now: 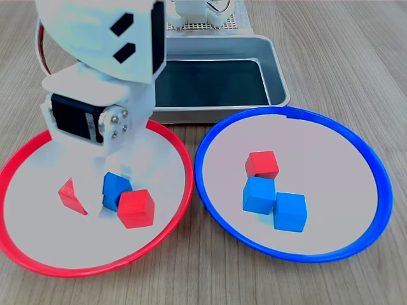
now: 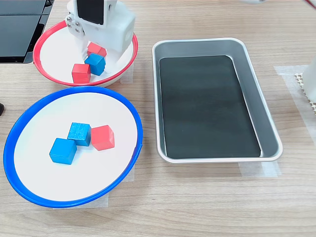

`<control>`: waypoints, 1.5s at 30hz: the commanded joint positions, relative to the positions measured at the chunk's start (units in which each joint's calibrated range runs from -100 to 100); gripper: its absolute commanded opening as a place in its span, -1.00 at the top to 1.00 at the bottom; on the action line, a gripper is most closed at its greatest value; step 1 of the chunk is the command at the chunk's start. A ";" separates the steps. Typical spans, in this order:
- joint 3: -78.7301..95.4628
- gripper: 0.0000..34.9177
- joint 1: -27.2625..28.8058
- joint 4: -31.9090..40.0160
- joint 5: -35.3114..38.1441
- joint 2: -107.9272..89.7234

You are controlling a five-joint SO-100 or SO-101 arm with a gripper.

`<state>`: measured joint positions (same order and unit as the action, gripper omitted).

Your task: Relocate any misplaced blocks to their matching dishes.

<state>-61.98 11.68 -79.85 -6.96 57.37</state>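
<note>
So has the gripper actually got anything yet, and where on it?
Cannot be told. The gripper is down around the blue block in the red-rimmed dish, fingers flanking its sides, but contact isn't visible.

This looks like a robot test room or lab. A pale wood tabletop (image 2: 207,197) holds neat toy-like things for a robot: a silver tray (image 2: 270,129) stuck down with clear tape (image 2: 256,169), and a white robot arm (image 1: 102,82). Its base (image 1: 203,16) sits on a mesh pad (image 1: 238,24).
</note>
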 commanded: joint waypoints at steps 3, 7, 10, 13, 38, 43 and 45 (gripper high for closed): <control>-0.97 0.28 -0.15 2.47 -0.20 0.32; -0.88 0.65 -0.25 3.46 0.00 0.49; -0.88 0.97 -0.34 3.54 0.15 0.32; -0.70 0.98 -0.53 3.46 0.15 -0.02; 2.49 0.98 -23.49 -1.41 4.35 -19.55; 8.31 0.98 -27.35 1.48 6.98 -19.72; 10.41 0.98 -27.73 3.63 7.18 -19.55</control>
<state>-53.27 -15.22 -79.12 -0.61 41.35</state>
